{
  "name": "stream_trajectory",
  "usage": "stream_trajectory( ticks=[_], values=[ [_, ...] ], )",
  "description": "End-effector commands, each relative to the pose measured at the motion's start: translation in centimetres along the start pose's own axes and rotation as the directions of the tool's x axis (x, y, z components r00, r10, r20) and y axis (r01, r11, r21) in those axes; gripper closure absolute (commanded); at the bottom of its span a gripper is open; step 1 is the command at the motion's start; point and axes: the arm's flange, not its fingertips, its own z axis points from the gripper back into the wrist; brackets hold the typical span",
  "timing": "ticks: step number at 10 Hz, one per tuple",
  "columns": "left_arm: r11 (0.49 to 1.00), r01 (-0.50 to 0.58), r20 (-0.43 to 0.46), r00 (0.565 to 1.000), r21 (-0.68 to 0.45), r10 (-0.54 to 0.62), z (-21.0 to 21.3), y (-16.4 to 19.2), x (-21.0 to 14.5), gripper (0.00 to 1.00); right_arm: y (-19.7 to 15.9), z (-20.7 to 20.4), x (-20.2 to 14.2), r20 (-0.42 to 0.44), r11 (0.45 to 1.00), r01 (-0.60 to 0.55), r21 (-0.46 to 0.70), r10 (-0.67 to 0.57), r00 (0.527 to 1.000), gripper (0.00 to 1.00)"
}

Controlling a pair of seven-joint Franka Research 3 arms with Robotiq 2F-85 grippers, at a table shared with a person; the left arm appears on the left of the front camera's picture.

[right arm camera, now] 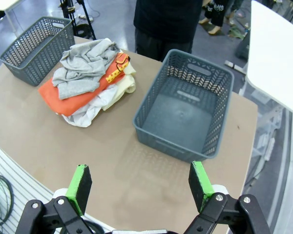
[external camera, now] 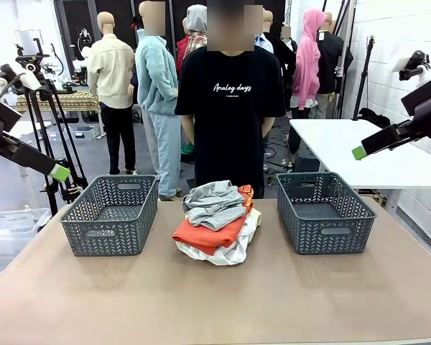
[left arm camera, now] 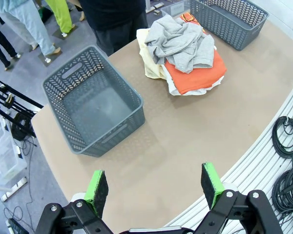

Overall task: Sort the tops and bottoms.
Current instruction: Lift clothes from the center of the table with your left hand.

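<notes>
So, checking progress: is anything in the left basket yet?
No, the left basket shows a bare floor; the clothes lie piled beside it.

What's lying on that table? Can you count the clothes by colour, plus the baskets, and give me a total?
grey garment: 1
orange-red garment: 1
white garment: 1
pale yellow garment: 1
baskets: 2 (left basket, right basket)
Total: 6

Grey floor (external camera: 93, 154) — white table (external camera: 345, 144), white brick wall (external camera: 391, 29) right.
</notes>
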Motion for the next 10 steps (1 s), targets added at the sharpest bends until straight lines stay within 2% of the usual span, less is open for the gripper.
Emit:
stream_trajectory(
  ticks=[1,4,5,6,7,8,9,10],
  values=[
    [0.998,-0.011,-0.038,0.999,-0.058,0.009,-4.4,-0.8,3.5,0.00,0.2,-0.1,0.0,-0.009,1.000,0.010,0.001,-0.010,1.000,0.00],
    [0.994,-0.079,-0.049,0.996,-0.075,0.075,-12.2,1.1,6.4,0.00,0.2,-0.1,0.0,-0.009,1.000,0.010,0.001,-0.010,1.000,0.00],
    [0.988,-0.121,-0.087,0.990,-0.098,0.112,-13.6,2.0,6.3,0.00,0.2,-0.1,0.0,-0.009,1.000,0.010,0.001,-0.010,1.000,0.00],
    [0.991,-0.131,-0.185,0.975,-0.027,0.124,-12.0,2.5,4.4,0.00,0.2,-0.1,0.0,-0.009,1.000,0.010,0.001,-0.010,1.000,0.00],
    [0.996,-0.078,-0.085,0.994,-0.053,0.073,-13.1,0.8,5.0,0.00,0.2,-0.1,0.0,-0.009,1.000,0.010,0.001,-0.010,1.000,0.00],
    [0.996,-0.078,-0.085,0.994,-0.053,0.073,-13.1,0.8,5.0,0.00,0.2,-0.1,0.0,-0.009,1.000,0.010,0.001,-0.010,1.000,0.00],
    [0.993,-0.106,-0.127,0.987,-0.045,0.099,-14.3,2.1,4.9,0.00,0.2,-0.1,0.0,-0.009,1.000,0.010,0.001,-0.010,1.000,0.00],
    [0.990,-0.136,-0.086,0.987,-0.023,0.134,-13.8,2.3,3.4,0.00,0.2,-0.1,0.0,-0.009,1.000,0.010,0.001,-0.010,1.000,0.00]
  ],
)
